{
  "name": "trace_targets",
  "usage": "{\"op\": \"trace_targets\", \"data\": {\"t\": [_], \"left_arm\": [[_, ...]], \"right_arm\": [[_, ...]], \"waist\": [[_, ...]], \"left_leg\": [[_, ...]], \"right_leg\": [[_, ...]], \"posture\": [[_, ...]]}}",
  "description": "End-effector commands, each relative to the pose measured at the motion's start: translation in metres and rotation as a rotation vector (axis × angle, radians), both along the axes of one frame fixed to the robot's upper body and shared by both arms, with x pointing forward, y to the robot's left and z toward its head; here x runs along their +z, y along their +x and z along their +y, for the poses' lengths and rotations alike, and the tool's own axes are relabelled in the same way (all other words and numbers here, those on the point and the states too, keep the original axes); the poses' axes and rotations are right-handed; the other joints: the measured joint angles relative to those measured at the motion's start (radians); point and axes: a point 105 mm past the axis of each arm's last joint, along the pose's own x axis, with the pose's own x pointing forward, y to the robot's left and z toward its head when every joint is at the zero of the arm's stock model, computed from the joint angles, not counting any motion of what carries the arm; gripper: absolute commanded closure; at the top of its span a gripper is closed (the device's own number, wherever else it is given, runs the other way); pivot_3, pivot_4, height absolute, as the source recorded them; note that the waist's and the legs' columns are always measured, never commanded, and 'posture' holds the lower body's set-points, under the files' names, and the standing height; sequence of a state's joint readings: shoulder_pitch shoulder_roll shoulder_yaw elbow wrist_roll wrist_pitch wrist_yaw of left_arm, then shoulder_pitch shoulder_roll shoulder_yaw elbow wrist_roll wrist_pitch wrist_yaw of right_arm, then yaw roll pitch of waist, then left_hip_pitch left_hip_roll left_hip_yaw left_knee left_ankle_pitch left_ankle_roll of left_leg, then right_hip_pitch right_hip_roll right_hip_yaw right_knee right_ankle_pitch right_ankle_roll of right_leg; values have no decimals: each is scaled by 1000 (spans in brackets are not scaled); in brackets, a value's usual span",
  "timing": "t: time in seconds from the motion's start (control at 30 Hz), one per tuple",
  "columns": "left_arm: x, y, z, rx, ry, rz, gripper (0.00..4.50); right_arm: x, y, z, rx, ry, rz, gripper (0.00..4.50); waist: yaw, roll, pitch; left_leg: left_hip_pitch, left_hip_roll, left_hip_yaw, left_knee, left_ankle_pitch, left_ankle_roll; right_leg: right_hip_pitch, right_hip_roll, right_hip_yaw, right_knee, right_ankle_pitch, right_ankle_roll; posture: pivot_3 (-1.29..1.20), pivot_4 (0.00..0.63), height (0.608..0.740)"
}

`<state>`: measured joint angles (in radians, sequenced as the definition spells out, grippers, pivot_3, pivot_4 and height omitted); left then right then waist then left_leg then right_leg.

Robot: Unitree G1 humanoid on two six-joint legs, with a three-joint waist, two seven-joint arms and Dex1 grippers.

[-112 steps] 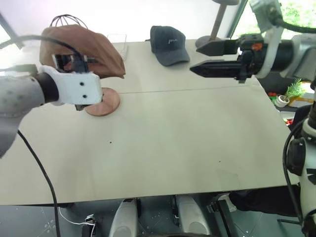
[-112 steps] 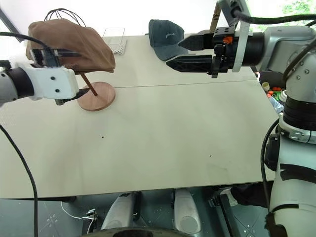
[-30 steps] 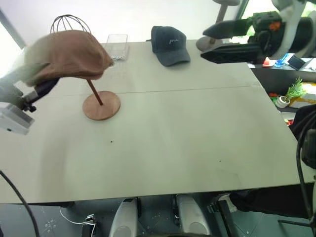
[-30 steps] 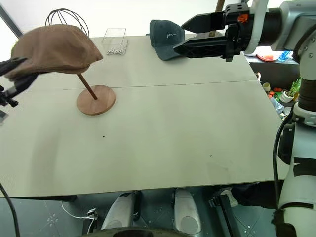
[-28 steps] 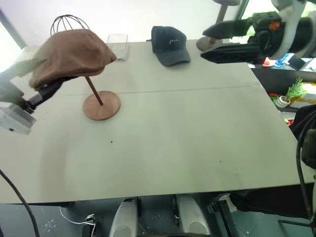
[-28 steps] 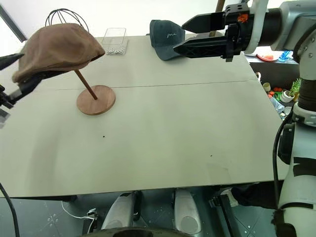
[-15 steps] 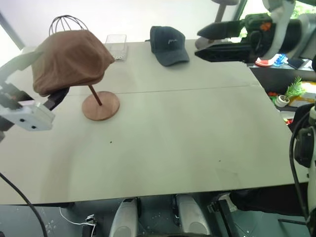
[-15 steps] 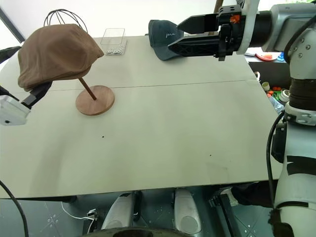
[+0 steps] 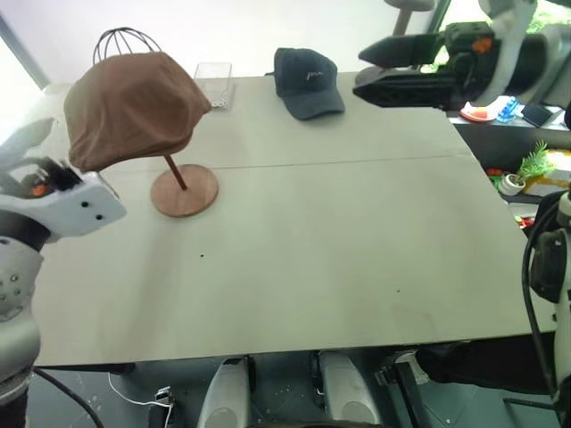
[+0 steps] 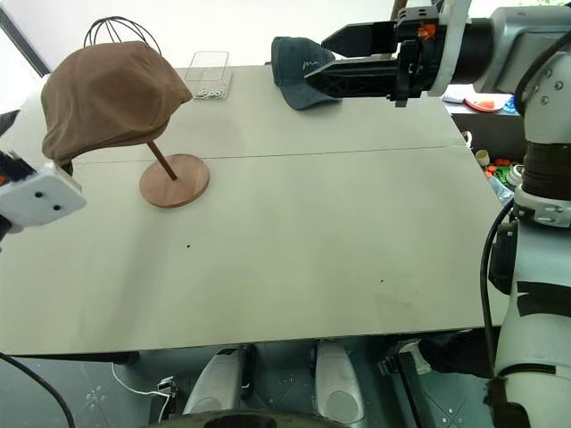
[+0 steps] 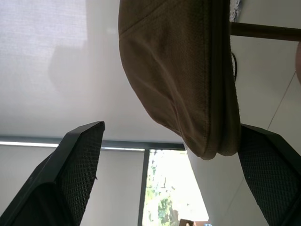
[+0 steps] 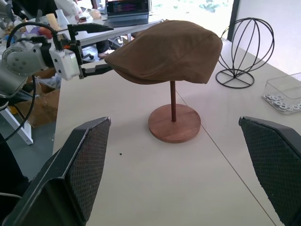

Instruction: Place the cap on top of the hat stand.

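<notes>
At the desk's left edge: left gripper [image 12: 96, 69] open, empty, its fingers flanking the cap [image 9: 134, 107] brim without contact. Cap sits on the hat stand [image 9: 183, 189], near the far left corner, draped over the disc top, tilted toward the gripper. Placement looks nearly done; adjusting the cap and pulling clear remain. Over the far right edge: right gripper [image 10: 335, 60] open, empty.
</notes>
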<state>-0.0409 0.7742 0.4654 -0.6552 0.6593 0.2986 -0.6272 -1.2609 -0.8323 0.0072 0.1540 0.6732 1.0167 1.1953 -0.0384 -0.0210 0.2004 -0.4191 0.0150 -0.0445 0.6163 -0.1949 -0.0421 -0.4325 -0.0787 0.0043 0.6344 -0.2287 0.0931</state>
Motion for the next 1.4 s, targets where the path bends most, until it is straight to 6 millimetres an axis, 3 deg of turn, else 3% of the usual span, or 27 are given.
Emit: {"op": "trace_targets", "data": {"t": [0.03, 0.1, 0.17, 0.27, 0.43, 0.63, 0.8, 1.03, 1.13, 1.3, 1.4], "left_arm": [[4, 5, 3, 32, -25, -47, 39], [5, 10, -2, 7, -41, -58, 39], [5, 12, -9, -28, -43, -59, 564], [7, 11, -13, -54, -24, -66, 1844], [18, 7, -5, -105, 44, -118, 4449], [27, 0, 13, -219, 123, -186, 4449], [28, -3, 19, -333, 58, -195, 4449], [15, 5, 24, -314, -29, -166, 4449], [11, 4, 18, -329, -50, -167, 3379], [5, -3, 13, -336, -82, -147, 987], [1, -13, 10, -373, -148, -94, 987]], "right_arm": [[16, -12, -1, 20, 28, -75, 0], [17, -13, -2, 19, 31, -77, 0], [17, -13, -2, 17, 29, -79, 0], [17, -14, -3, 14, 27, -80, 0], [16, -14, -5, 7, 30, -79, 0], [12, -14, -6, 3, 33, -74, 0], [11, -14, -7, -3, 32, -73, 0], [13, -15, -4, -1, 32, -51, 0], [14, -15, -4, -1, 32, -48, 0], [11, -16, -2, 12, 12, -69, 0], [8, -14, -1, 22, 11, -64, 0]], "waist": [[0, 0, 0], [1, 0, 0], [1, 0, 0], [0, 0, 0], [-1, 0, 0], [-2, 0, 0], [-1, 0, 0], [0, 0, 0], [0, 0, 0], [-1, 0, 0], [-3, 0, 0]], "left_leg": [[0, 0, 0, 0, 0, 0], [0, 0, 0, 0, 0, 0], [0, 0, 0, 0, 0, 0], [0, 0, 0, 0, 0, 0], [0, 0, 0, 0, 0, 0], [0, 0, 0, 0, 0, 0], [0, 0, 0, -1, 0, 0], [0, 0, 1, -1, 0, 0], [0, 0, 1, -1, 0, 0], [0, 0, 1, -1, 0, 0], [0, 0, 1, -1, 0, 0]], "right_leg": [[0, 0, 0, 0, 0, 0], [0, 0, 0, 0, 0, 0], [0, 0, 0, 0, 0, 0], [0, 0, 0, 0, 0, 0], [0, 0, 0, 0, 0, 0], [0, -1, 0, 0, 0, -1], [-1, -1, 0, 0, 0, -1], [-1, -1, 0, -1, 0, -1], [-1, -1, 0, -1, 0, 0], [-1, -1, 0, 0, 0, 0], [-1, -1, 0, 0, 0, 0]], "posture": [[0, 150, 740], [0, 150, 740], [0, 150, 740], [0, 150, 740], [0, 150, 740], [0, 150, 740], [0, 150, 740], [0, 150, 740], [0, 150, 740], [0, 150, 740], [0, 150, 740]]}}
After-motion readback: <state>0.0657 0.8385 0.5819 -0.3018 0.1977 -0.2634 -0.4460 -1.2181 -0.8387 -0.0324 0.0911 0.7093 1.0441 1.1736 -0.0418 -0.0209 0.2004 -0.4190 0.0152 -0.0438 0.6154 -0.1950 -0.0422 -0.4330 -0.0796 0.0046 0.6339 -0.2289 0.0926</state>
